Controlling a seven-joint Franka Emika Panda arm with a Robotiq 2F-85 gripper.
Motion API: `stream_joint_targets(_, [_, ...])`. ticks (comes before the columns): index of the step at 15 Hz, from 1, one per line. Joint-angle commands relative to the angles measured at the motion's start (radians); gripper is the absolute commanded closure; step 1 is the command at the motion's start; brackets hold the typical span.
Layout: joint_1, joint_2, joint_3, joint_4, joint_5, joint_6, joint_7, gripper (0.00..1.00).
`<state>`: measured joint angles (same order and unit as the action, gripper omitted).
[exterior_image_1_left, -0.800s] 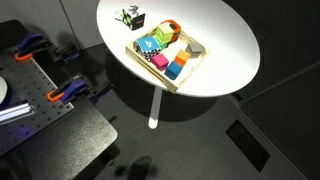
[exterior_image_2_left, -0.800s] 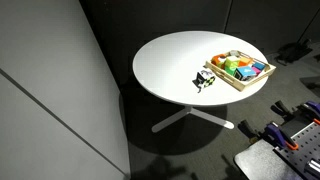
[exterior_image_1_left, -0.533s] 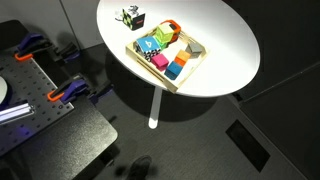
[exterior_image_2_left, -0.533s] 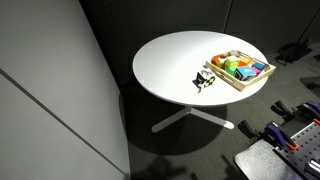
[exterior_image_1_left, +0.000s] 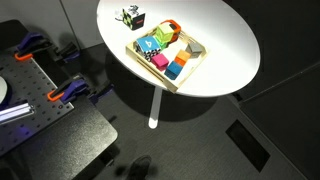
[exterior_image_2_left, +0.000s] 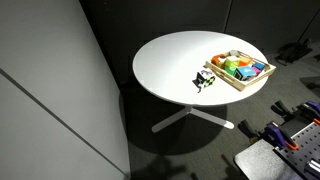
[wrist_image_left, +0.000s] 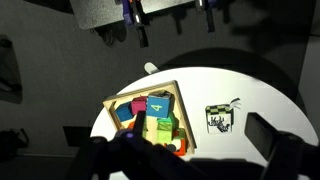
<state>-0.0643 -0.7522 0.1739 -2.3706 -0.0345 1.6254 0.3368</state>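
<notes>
A: Pincer (wrist_image_left: 185, 150) state to be recorded.

B: It is seen only in the wrist view, as two dark, blurred fingers (wrist_image_left: 283, 148) along the lower edge. They are set well apart and nothing is pinched between them. No contact with any object is noted. The pincer is not picked up in the exterior views.

A: Nearest object?

B: A wooden tray (wrist_image_left: 140, 92) is noted below the pincer, well apart from it, on the white round bench (wrist_image_left: 255, 88). The tray's lower part is covered by the blurred fingers. It is filled with coloured blocks. A green block and an orange block are made out nearest the gap between the fingers.

A: Anything beside the tray?

B: A small printed cube (wrist_image_left: 221, 118) is seen just beside the tray, not touching it, on the side of the larger dark finger. It is confirmed in both exterior views (exterior_image_1_left: 131, 17) (exterior_image_2_left: 205, 80), as are the tray (exterior_image_1_left: 192, 68) (exterior_image_2_left: 240, 88) and the bench (exterior_image_1_left: 225, 35) (exterior_image_2_left: 170, 55).
</notes>
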Motion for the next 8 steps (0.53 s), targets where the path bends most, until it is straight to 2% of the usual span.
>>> stream_joint_targets(1, [0.003,0.045,-0.031,-0.017,0.005,0.076,0.002,0.0])
stream_joint_targets(8, [0.005,0.151,-0.126,-0.047,0.05,0.309,-0.052,0.0])
